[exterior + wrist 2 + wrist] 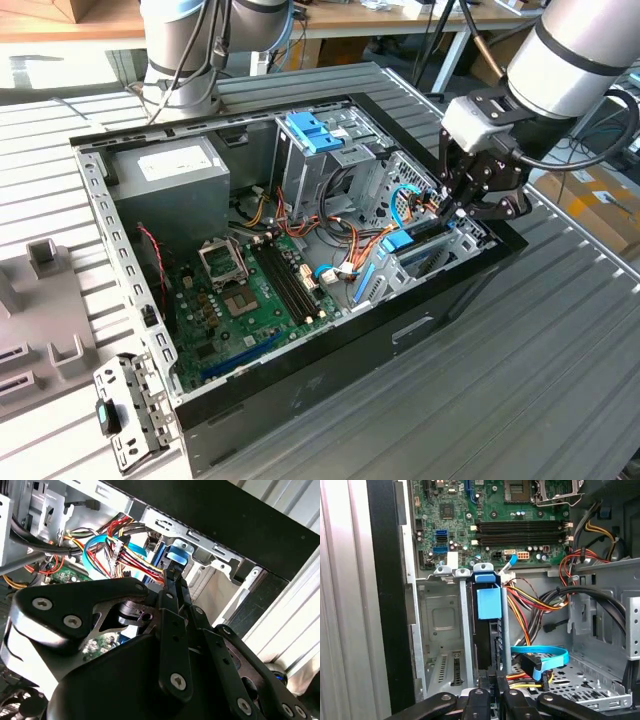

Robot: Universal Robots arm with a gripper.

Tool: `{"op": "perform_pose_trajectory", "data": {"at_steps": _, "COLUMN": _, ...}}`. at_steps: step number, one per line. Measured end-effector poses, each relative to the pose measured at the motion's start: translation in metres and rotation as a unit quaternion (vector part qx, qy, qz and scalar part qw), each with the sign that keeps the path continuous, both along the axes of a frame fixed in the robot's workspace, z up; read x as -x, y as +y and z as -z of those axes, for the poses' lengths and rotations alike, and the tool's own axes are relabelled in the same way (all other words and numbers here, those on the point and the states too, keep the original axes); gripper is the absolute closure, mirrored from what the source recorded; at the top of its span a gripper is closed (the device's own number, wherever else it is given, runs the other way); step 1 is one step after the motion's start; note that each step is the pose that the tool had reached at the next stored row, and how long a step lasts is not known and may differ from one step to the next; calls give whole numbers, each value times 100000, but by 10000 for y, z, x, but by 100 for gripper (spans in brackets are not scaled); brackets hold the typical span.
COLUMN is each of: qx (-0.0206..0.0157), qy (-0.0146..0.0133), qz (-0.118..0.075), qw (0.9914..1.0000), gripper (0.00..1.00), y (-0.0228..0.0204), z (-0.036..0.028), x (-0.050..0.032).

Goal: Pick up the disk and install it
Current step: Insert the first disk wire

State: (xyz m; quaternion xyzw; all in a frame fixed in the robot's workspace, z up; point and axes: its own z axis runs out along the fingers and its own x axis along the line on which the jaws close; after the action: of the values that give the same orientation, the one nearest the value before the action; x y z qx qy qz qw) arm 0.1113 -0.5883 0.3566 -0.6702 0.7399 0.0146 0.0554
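The disk, a dark slab with bright blue rails and a blue tab, stands on edge in a slot of the metal drive bay at the corner of the open computer case. My gripper reaches down into that bay with its fingers pinched on the disk's near edge. In the second wrist view the fingertips meet right at the disk's blue rail. In the exterior view the gripper hangs over the case's right end, just above the disk.
Bundles of red, orange and yellow wires and a blue flat cable lie beside the bay. The motherboard, a grey power supply and a pale blue tray are also in the case. Another arm's base stands behind.
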Motion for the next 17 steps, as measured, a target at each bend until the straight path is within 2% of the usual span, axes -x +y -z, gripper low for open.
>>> {"op": "perform_pose_trajectory", "data": {"at_steps": 5, "qx": 5, "qy": -2, "qz": 3673, "qw": 99933, "gripper": 83, "y": 0, "z": 1, "x": 0}}
{"op": "perform_pose_trajectory", "data": {"at_steps": 7, "qx": 2, "qy": -1, "qz": 5000, "qw": 99875, "gripper": 83, "y": 0, "z": 2, "x": 0}}
{"op": "perform_pose_trajectory", "data": {"at_steps": 8, "qx": 1, "qy": -1, "qz": 6008, "qw": 99819, "gripper": 83, "y": 0, "z": 3, "x": 0}}
{"op": "perform_pose_trajectory", "data": {"at_steps": 10, "qx": 4, "qy": 1, "qz": 6812, "qw": 99768, "gripper": 83, "y": 0, "z": 3, "x": 0}}
{"op": "perform_pose_trajectory", "data": {"at_steps": 17, "qx": 2, "qy": 0, "qz": 11470, "qw": 99340, "gripper": 83, "y": 0, "z": 5, "x": 0}}
